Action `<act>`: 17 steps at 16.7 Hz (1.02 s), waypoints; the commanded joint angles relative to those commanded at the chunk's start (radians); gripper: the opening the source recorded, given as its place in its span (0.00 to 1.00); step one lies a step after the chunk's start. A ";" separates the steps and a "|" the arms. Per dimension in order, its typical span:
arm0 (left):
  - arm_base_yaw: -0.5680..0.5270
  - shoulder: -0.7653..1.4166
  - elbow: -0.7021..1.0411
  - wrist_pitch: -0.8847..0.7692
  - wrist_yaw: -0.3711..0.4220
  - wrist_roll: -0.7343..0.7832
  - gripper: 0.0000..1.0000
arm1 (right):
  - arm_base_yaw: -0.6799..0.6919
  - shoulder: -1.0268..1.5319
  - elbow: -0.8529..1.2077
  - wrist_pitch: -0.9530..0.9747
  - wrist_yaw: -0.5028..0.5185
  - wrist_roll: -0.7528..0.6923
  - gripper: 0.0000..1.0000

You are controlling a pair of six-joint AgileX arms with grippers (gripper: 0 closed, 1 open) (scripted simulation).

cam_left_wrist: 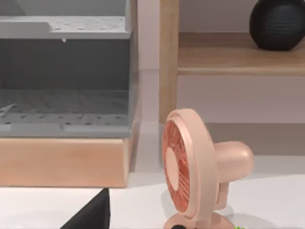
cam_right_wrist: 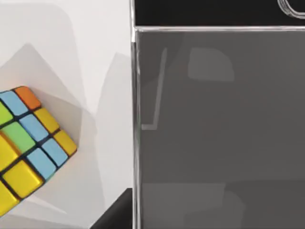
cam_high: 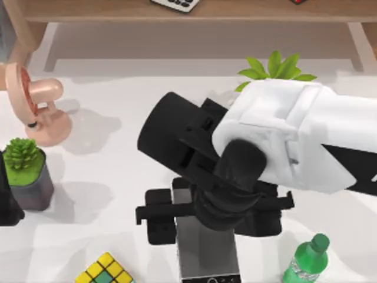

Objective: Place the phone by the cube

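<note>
The phone (cam_high: 206, 253), a grey glossy slab with a thin black frame, is at the front middle of the table, partly under my right arm. My right gripper (cam_high: 206, 227) straddles it, one black finger against each long edge, shut on it. Up close, the phone's screen (cam_right_wrist: 219, 124) is seen with one finger (cam_right_wrist: 116, 214) right at its edge. The cube (cam_high: 105, 272), with yellow, green and blue tiles, sits at the front edge to the phone's left, a short gap away, and appears again as the cube (cam_right_wrist: 28, 148). My left arm (cam_high: 6, 203) stays parked at the far left.
A pink fan (cam_high: 36, 109) stands back left, a potted succulent (cam_high: 26, 174) in front of it. A green bottle (cam_high: 306, 262) is front right of the phone. A leafy plant (cam_high: 277, 68) rises behind my right arm. A wooden shelf (cam_high: 235, 12) runs along the back.
</note>
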 joint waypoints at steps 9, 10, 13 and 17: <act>0.000 0.000 0.000 0.000 0.000 0.000 1.00 | 0.047 0.086 -0.025 -0.058 -0.047 0.179 0.00; 0.000 0.000 0.000 0.000 0.000 0.000 1.00 | 0.047 0.086 -0.025 -0.058 -0.047 0.179 0.00; 0.000 0.000 0.000 0.000 0.000 0.000 1.00 | 0.042 0.083 -0.022 -0.056 -0.047 0.179 0.00; 0.000 0.000 0.000 0.000 0.000 0.000 1.00 | 0.041 0.082 -0.023 -0.046 -0.051 0.184 0.00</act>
